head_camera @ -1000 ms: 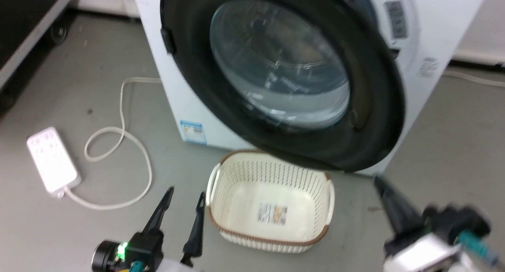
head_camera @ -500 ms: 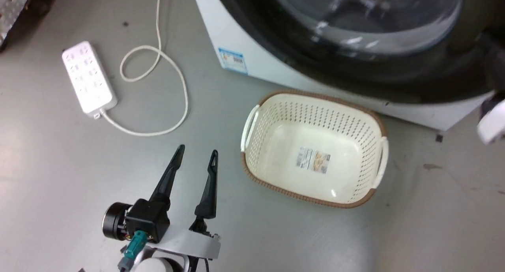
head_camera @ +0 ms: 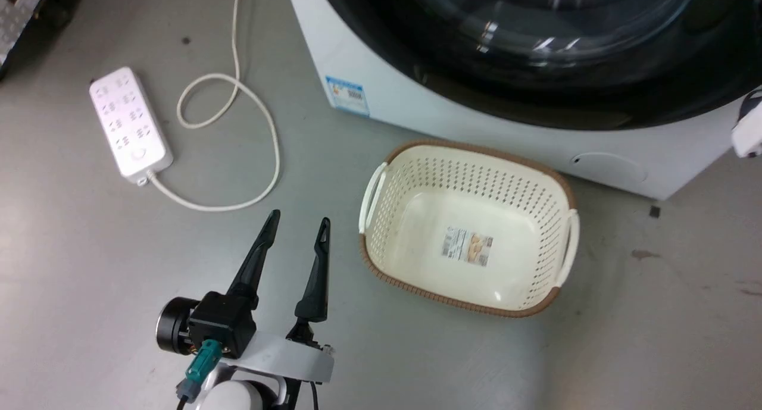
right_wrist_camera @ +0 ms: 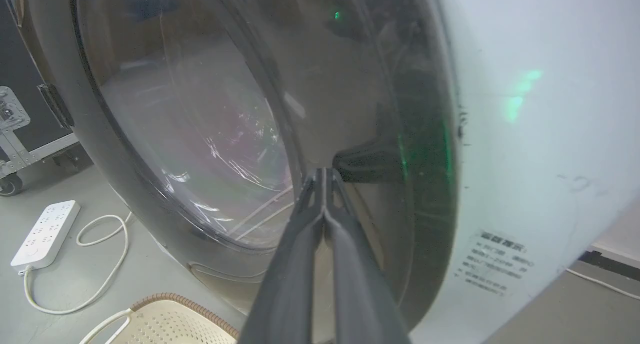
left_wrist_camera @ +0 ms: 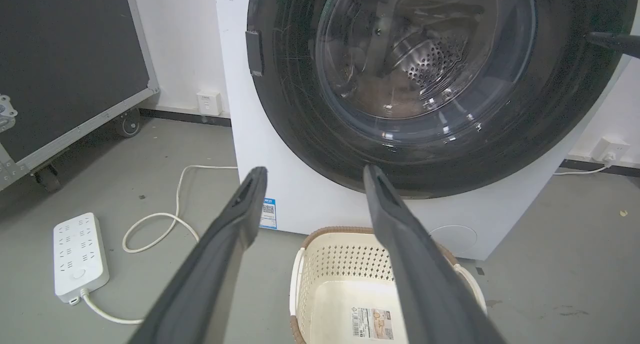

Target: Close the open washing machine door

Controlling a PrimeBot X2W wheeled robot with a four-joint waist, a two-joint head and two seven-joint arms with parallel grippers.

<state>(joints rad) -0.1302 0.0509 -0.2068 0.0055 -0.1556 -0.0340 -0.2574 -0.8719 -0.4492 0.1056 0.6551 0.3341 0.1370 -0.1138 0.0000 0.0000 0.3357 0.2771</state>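
Door (left_wrist_camera: 425, 74) is seen lying against the machine (left_wrist_camera: 235, 134) front. It is judged heavy, stiff and glossy: the rim (left_wrist_camera: 300, 134) is best pushed. Right gripper (right_wrist_camera: 324, 173) is pressed together near it; left gripper (head_camera: 299, 217) is spread.

Door (left_wrist_camera: 430, 84) glossy black rim, clear glass; basket (head_camera: 470, 178) perforated cream plastic; floor (head_camera: 89, 267) smooth.

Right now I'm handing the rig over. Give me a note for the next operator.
Claws: left claw open, empty, hovering over the floor beside the basket. The right claw is shut, empty, tips at the black rim of the washing machine door, apparently touching.
Done: the door lies close against the machine front.
Left: I cannot tell whether it has latched; press until it does, then withdraw.
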